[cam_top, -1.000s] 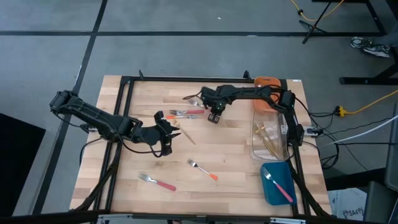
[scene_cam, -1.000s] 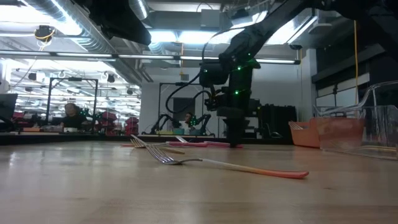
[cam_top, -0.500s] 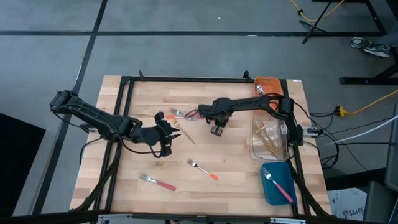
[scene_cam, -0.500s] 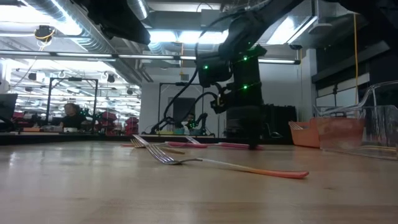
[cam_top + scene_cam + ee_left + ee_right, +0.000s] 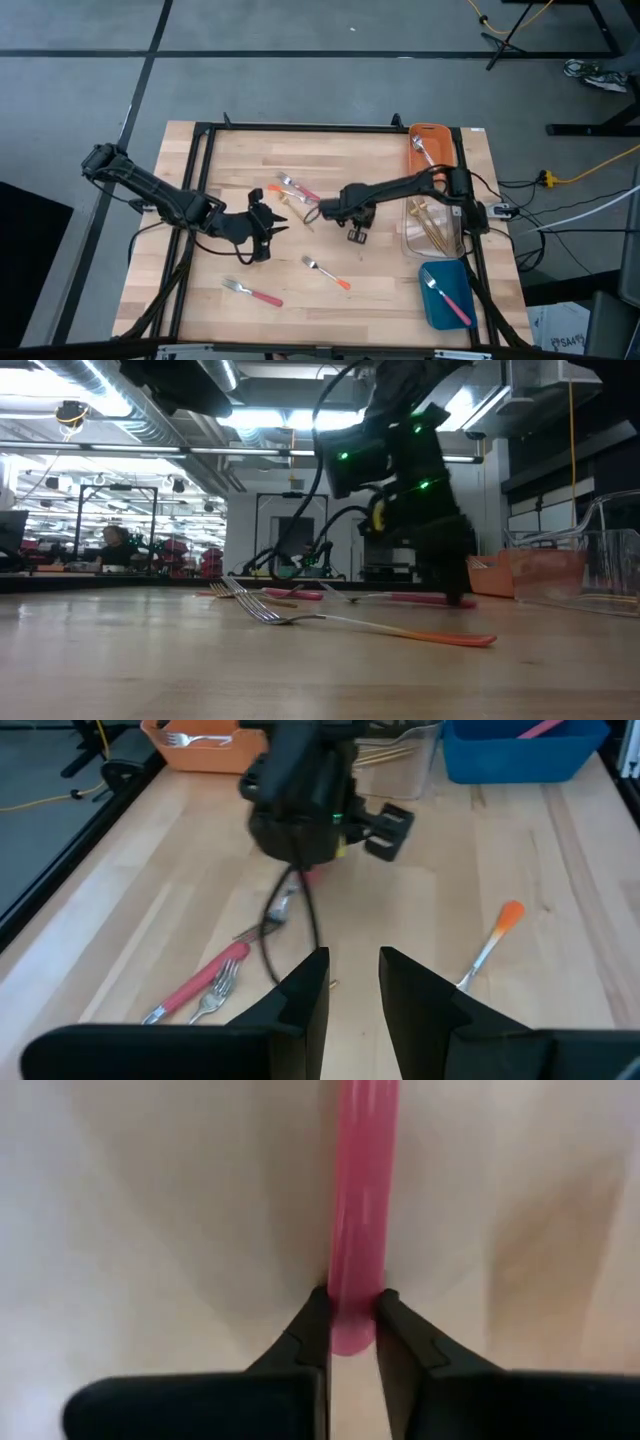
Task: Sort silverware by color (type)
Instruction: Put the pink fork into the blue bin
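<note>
From above, the orange bin (image 5: pixel 431 140), clear bin (image 5: pixel 432 225) and blue bin (image 5: pixel 447 295) each hold silverware, yet several forks (image 5: pixel 322 270) lie loose on the table (image 5: pixel 370 300), so sorting looks about half done. The right wrist view shows the right gripper (image 5: pixel 351 1320) clamped on a pink handle (image 5: pixel 360 1200); the left wrist view shows the left gripper (image 5: pixel 353 985) slightly apart, empty, over mid-table.

Pale matt wood table (image 5: pixel 380 300); glossy pink handle (image 5: pixel 358 1210) — smooth plastic; clear plastic bin (image 5: pixel 432 225)

The right gripper (image 5: pixel 357 233) hung near table centre, fingers pinched tight; the left gripper (image 5: pixel 262 240), at its nine o'clock, stood parted.
</note>
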You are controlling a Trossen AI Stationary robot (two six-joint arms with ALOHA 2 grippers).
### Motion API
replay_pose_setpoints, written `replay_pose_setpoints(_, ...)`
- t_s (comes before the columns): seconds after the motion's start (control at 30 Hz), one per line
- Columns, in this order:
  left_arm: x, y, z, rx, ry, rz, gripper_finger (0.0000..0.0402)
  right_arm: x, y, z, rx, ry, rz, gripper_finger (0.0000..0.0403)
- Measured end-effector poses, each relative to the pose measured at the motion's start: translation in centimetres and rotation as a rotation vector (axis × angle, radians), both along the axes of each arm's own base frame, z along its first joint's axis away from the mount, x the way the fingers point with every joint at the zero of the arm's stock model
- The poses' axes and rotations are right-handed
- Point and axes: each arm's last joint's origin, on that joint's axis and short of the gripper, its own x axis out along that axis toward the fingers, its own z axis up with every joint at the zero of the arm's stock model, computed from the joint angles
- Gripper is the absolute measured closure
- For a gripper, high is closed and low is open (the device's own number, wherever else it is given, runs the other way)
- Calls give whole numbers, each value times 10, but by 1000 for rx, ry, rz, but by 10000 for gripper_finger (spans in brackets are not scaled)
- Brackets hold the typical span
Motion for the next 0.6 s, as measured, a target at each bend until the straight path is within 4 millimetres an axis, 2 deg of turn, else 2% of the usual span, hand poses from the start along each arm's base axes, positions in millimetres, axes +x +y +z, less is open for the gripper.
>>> replay_pose_setpoints(0.17, -1, -3, 0, -2, -4, -10, 317, -3, 27, 1, 51, 14, 51, 366)
replay_pose_setpoints(0.4, -1, -3, 0, -2, -6, -10, 317, -7, 62, 1, 35, -2, 156, 365)
replay_pose_setpoints(0.6, -1, -3, 1, -2, -6, -10, 317, -11, 83, 1, 33, -5, 228, 364)
